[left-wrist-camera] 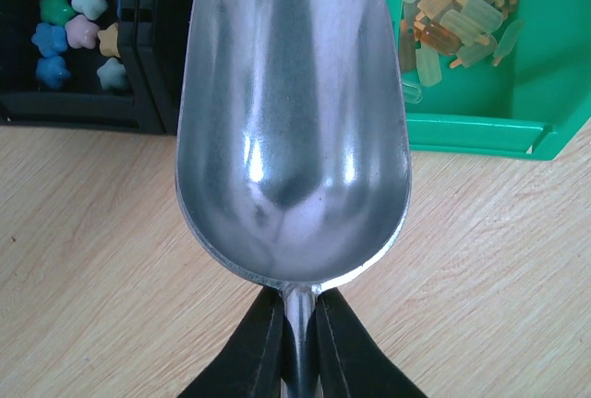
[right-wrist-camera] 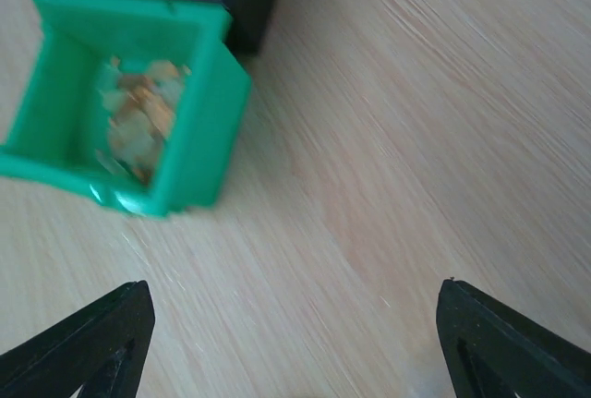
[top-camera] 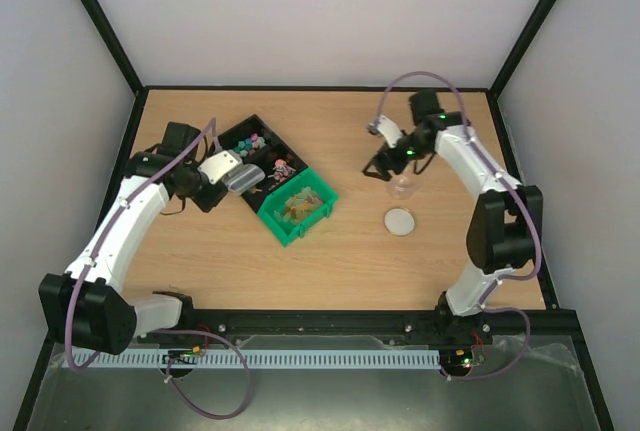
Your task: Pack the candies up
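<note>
My left gripper (left-wrist-camera: 297,324) is shut on the handle of an empty metal scoop (left-wrist-camera: 294,121), held just in front of the bins (top-camera: 240,177). Pale yellowish candies (left-wrist-camera: 457,10) lie in the green bin (left-wrist-camera: 517,93), also seen from above (top-camera: 297,207) and in the right wrist view (right-wrist-camera: 138,121). Blue, pink and green star-shaped candies (left-wrist-camera: 69,19) fill a black tray (top-camera: 255,146). My right gripper (top-camera: 383,168) is open and empty above the table, beside a small clear cup (top-camera: 402,189). A round white lid (top-camera: 400,221) lies in front of the cup.
The wooden table (top-camera: 350,261) is bounded by black frame posts and pale walls. The black tray and green bin sit together left of centre. The right wrist view is blurred.
</note>
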Tool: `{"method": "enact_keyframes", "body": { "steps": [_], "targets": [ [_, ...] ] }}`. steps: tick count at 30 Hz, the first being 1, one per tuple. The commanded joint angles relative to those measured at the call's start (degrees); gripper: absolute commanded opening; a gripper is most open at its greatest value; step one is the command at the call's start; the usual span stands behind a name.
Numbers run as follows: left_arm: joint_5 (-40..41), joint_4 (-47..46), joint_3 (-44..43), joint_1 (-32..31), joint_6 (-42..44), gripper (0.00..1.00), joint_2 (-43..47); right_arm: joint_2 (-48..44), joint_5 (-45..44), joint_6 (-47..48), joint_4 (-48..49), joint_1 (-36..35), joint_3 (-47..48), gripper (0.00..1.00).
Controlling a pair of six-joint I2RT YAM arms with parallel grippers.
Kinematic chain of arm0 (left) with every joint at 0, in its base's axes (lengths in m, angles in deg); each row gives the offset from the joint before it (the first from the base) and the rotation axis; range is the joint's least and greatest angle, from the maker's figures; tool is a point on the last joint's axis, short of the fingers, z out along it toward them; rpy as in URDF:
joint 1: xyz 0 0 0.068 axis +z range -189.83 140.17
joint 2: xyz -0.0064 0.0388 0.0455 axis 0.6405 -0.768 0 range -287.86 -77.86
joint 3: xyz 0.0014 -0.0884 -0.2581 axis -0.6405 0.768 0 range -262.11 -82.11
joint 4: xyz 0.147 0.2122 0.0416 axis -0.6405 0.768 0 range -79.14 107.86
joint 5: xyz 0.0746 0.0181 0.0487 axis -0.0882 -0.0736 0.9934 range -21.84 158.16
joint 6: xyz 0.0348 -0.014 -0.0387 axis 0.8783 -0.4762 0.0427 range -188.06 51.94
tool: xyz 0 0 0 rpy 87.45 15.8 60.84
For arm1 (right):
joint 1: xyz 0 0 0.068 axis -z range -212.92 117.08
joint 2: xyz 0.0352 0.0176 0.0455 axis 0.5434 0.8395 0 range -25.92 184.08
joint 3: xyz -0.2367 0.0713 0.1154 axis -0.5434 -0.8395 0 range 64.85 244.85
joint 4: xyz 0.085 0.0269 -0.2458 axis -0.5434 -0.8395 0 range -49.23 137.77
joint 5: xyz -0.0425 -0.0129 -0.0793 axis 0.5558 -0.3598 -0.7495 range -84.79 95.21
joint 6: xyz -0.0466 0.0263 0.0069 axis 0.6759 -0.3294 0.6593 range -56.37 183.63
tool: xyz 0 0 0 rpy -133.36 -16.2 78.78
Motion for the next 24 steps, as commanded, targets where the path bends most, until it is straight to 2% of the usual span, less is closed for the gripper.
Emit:
{"method": "enact_keyframes", "body": {
  "steps": [1,7,13,16,24],
  "targets": [
    [0.6,2.8,-2.3,0.2,0.1,0.02,-0.5,4.3,-1.2,-16.3,3.6,-8.7,4.6,0.83],
    [1.5,4.3,-3.0,0.2,-0.7,0.02,-1.6,13.6,-2.6,-23.7,4.5,-15.4,12.9,0.75],
    [2.0,5.1,-3.9,0.1,-1.9,0.02,-2.1,17.7,-4.5,-26.5,8.1,-20.0,13.4,0.70],
    [-0.6,7.3,-4.6,-0.3,-0.6,0.02,-2.2,19.7,-5.1,-28.6,9.1,-20.5,13.5,0.65],
    [2.2,12.7,-5.9,-11.2,-2.8,0.02,-1.6,19.2,-0.3,-32.6,8.8,-20.5,8.6,0.52]
  ]
}}
